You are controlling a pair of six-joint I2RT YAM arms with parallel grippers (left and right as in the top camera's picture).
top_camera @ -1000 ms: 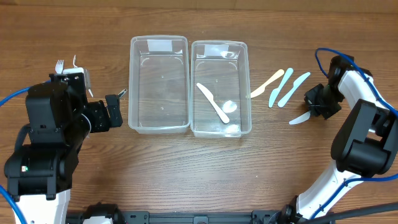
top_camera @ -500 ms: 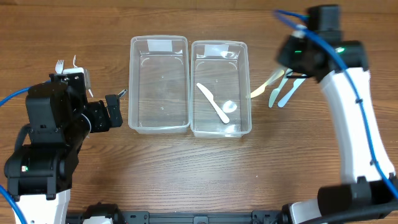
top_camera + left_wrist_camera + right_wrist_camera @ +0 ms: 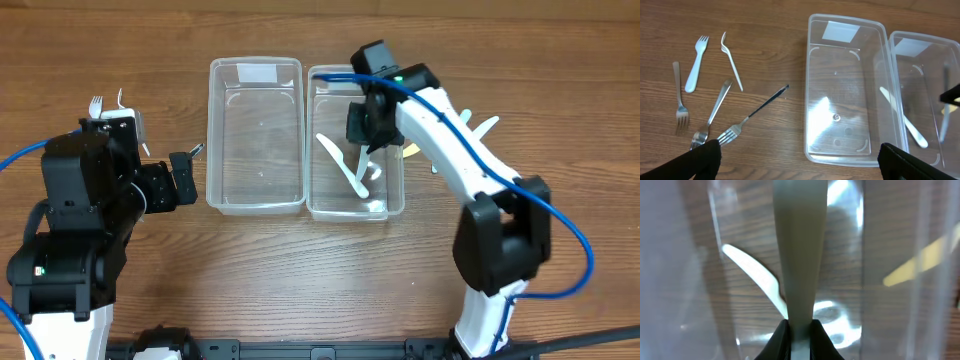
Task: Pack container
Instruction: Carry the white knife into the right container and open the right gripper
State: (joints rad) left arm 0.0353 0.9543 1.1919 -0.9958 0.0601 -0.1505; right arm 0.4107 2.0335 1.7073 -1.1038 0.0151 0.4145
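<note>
Right gripper (image 3: 365, 128) has swung from 3 o'clock over the right container (image 3: 392, 80), clamped on a white utensil (image 3: 800, 255); left gripper (image 3: 183, 178) at 9 o'clock hangs spread apart

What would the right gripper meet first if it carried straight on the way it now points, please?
Probably the floor of the right clear plastic container, beside the white plastic knife lying there; the pale plastic utensil in the right gripper would touch first. Depth is unclear.
</note>
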